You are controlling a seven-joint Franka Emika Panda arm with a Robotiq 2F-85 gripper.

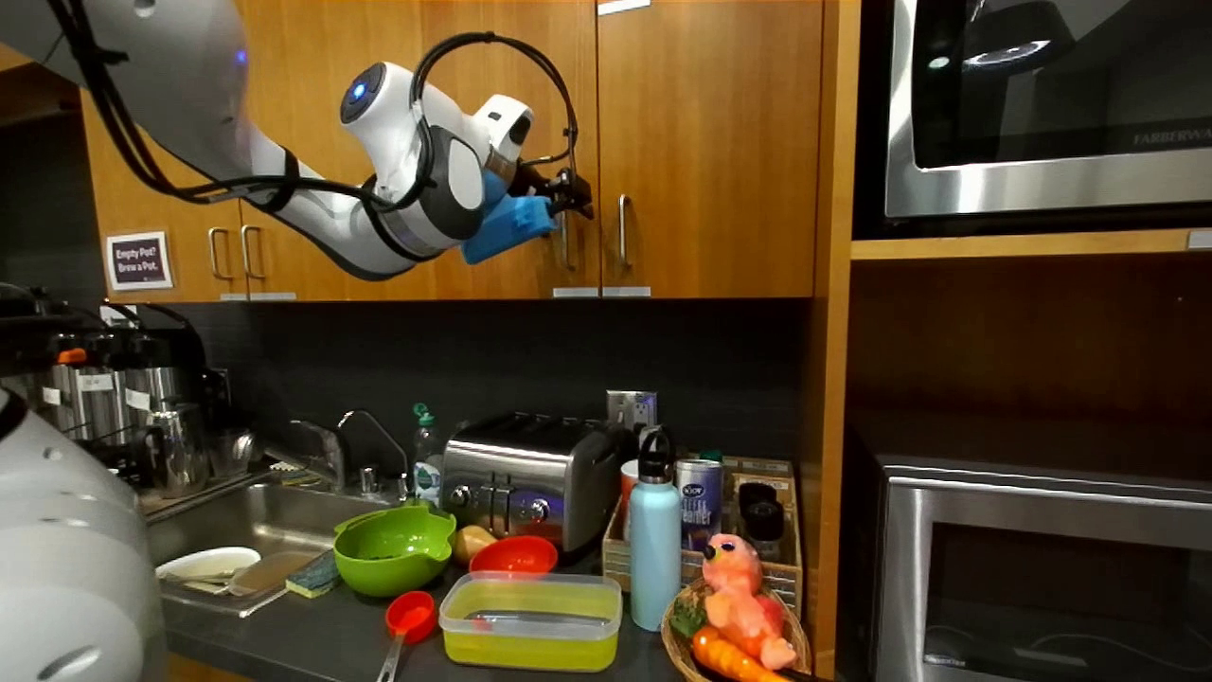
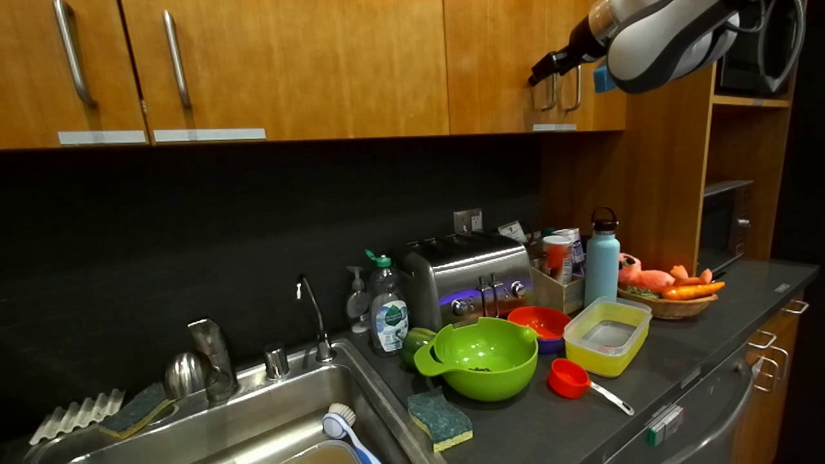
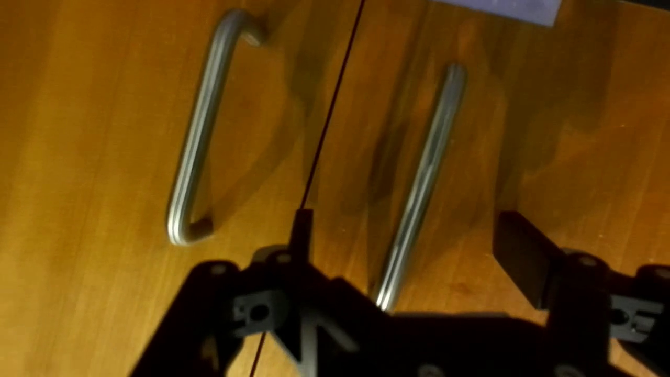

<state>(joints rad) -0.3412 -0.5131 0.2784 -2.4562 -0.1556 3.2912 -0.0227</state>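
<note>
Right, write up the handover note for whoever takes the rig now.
End effector: open, holding nothing. In the wrist view its fingers stand either side of a metal handle, with gaps on both sides; depth can't be told.
Things: that handle is on one cupboard door; a second handle is on the neighbouring door.
Done: end effector is up at the metal handle.
Left: no grip on it yet; both doors are shut.
</note>
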